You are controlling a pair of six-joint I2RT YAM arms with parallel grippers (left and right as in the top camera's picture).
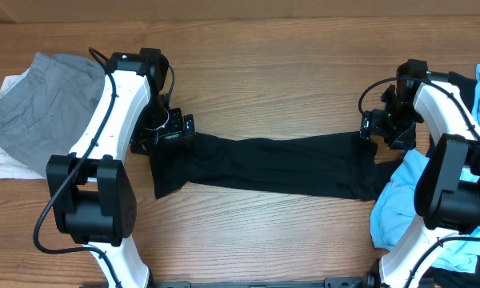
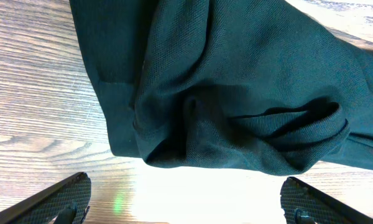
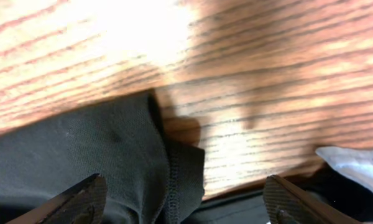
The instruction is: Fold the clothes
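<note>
Looking from the left, you see your left gripper (image 2: 186,202) spread wide and empty at the left end of the shirt (image 1: 272,164). The shirt lies stretched across the table (image 1: 264,72). Your right gripper (image 3: 183,199) is also wide and empty, at the shirt's right end.

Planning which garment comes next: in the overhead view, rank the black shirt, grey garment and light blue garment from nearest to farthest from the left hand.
1. The black shirt, right beside the left hand.
2. The grey garment, far left.
3. The light blue garment, far right.
</note>
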